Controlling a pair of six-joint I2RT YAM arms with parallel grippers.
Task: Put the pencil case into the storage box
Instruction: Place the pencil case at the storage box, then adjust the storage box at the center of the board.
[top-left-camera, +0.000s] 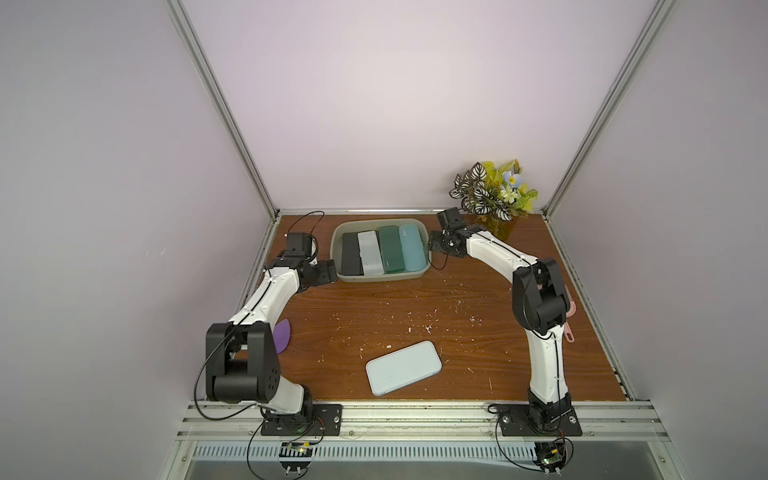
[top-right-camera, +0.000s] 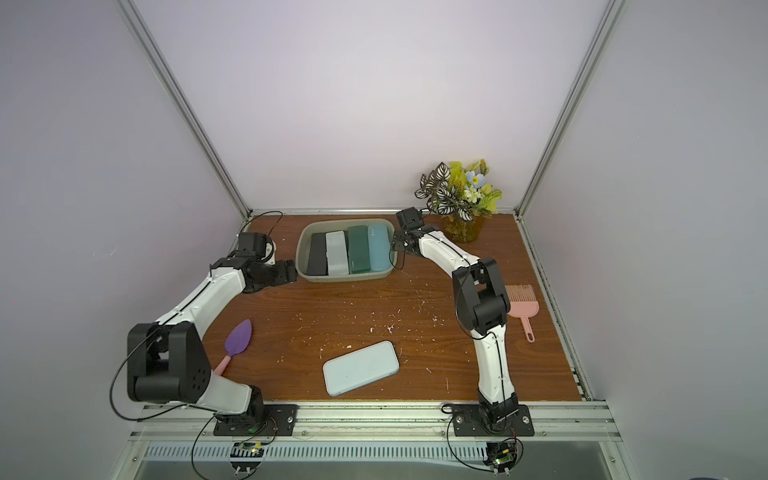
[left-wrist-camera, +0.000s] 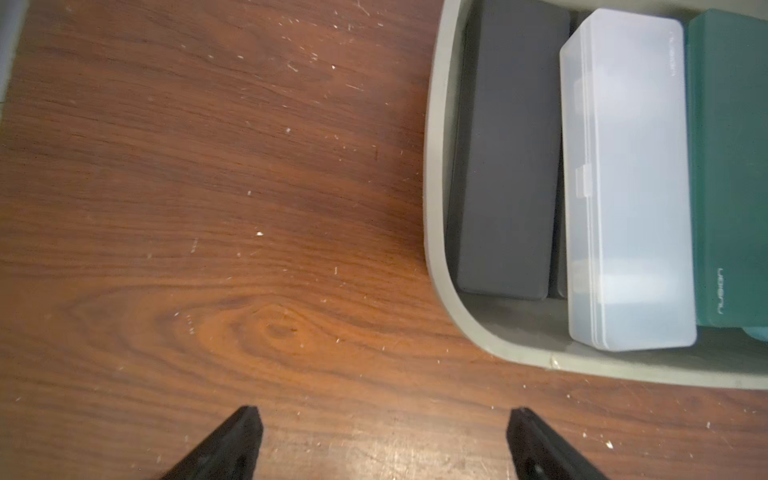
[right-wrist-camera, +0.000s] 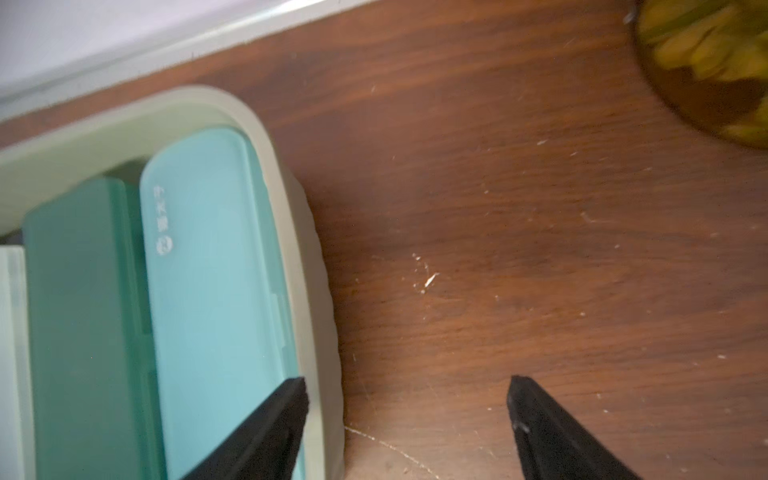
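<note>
The grey-green storage box (top-left-camera: 380, 221) (top-right-camera: 347, 221) stands at the back of the table. Side by side in it lie a black case (left-wrist-camera: 507, 166), a translucent white one (left-wrist-camera: 623, 187), a dark green one (left-wrist-camera: 731, 166) and a light blue one (right-wrist-camera: 208, 291). A pale blue pencil case (top-left-camera: 403, 368) (top-right-camera: 360, 368) lies flat on the wood near the front edge, far from both arms. My left gripper (left-wrist-camera: 384, 419) is open over bare wood beside the box's left wall (left-wrist-camera: 434, 166). My right gripper (right-wrist-camera: 407, 390) is open, straddling the box's right rim (right-wrist-camera: 307, 266), and holds nothing.
A vase of flowers (top-left-camera: 496, 195) stands at the back right corner, close behind my right wrist. A pink hand brush (top-right-camera: 521, 305) lies by the right edge. By the left arm's elbow lies a purple scoop (top-right-camera: 237, 338). White specks dot the wood.
</note>
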